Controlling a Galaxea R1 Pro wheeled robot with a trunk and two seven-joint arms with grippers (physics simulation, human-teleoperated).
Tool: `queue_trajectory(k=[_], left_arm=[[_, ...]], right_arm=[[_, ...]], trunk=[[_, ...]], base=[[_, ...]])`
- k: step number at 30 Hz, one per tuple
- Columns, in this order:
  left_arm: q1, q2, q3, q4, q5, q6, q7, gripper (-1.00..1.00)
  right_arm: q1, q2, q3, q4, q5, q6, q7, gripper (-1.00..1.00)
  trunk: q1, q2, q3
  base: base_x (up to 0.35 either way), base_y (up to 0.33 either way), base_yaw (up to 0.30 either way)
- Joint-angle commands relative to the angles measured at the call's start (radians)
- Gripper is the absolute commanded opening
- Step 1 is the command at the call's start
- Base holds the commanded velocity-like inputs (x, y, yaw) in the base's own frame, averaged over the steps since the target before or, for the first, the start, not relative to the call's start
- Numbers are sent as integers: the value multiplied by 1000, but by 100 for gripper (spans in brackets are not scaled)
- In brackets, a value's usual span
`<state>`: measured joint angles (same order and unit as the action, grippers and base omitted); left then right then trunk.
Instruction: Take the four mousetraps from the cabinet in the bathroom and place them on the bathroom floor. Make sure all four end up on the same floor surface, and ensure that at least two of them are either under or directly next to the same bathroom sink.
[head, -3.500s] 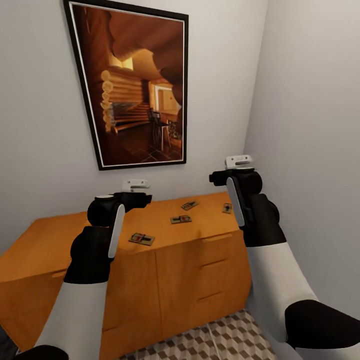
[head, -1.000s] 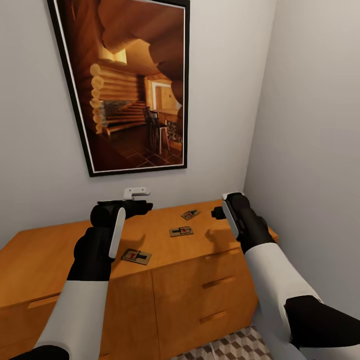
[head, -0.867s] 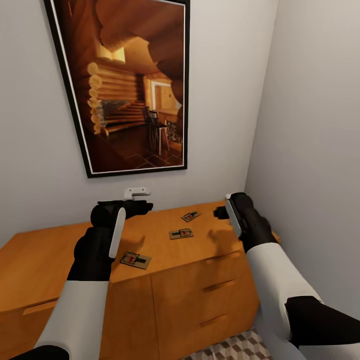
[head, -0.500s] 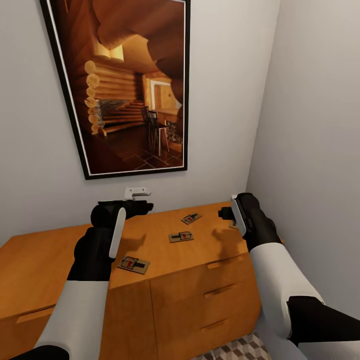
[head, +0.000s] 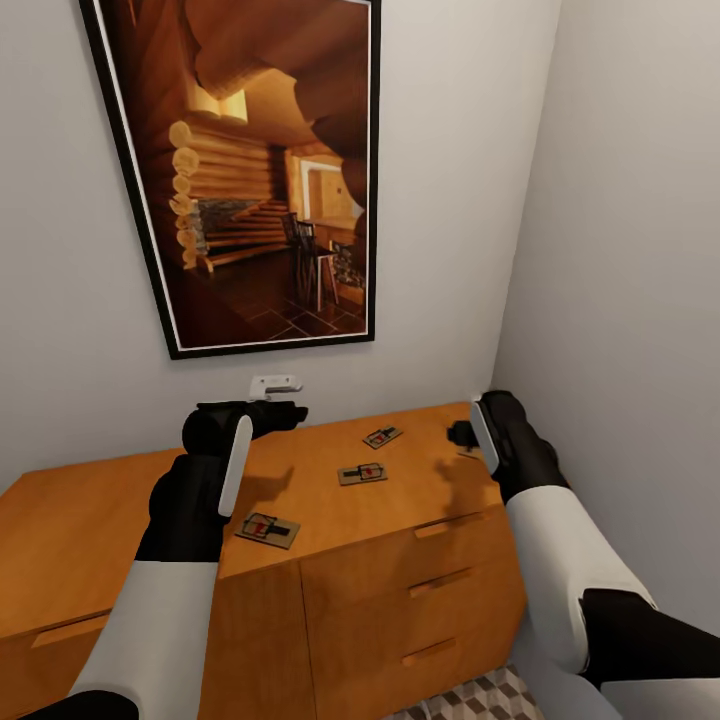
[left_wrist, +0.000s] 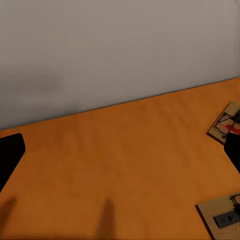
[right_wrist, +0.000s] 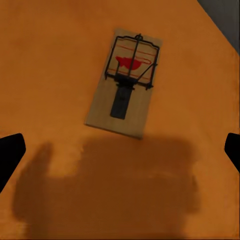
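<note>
- The cabinet (head: 380, 590) looks like smooth orange-brown wood with a soft satin sheen.
- Below the right gripper (right_wrist: 120, 145), a mousetrap (right_wrist: 125, 82) has a pale matt wooden base carrying thin dark wire.
- The wall (head: 620, 250) beside it is plain matt grey.
- The framed picture (head: 265, 170) looks glossy.

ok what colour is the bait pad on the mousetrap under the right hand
Red, on a tan wooden base with black wire, on the mousetrap; clearest in the right wrist view.

- We see a large black-framed picture of a log-cabin interior (head: 265, 170) hanging on the pale grey wall (head: 440, 200).
- We see a second plain grey side wall (head: 630, 230) meeting it at the corner.
</note>
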<state>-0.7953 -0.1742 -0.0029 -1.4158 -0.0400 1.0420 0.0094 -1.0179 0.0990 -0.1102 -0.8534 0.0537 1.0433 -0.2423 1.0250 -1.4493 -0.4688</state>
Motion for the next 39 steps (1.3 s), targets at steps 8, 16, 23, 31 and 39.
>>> queue_trajectory(k=[8,16,23,31,39], left_arm=[[-1,0,-4,-1,58,4,0,100],[-1,0,-9,-2,155,4,1,100],[-1,0,-14,-2,181,4,2,100],[-1,0,-36,-2,185,4,3,100],[-1,0,-46,-1,186,4,4,100]], right_arm=[[-9,-21,-36,59,1,4,-59,100],[-15,-36,-47,72,-1,4,-78,100],[-16,-37,-50,70,-1,4,-80,100],[-16,-33,-51,70,-2,4,-80,100],[-16,-31,-52,68,-3,4,-80,100]], trunk=[[0,-1,-1],[0,-1,-1],[0,-1,-1],[0,-1,-1],[0,-1,-1]], base=[[0,0,0],[1,0,0],[136,0,0],[155,0,0],[35,0,0]])
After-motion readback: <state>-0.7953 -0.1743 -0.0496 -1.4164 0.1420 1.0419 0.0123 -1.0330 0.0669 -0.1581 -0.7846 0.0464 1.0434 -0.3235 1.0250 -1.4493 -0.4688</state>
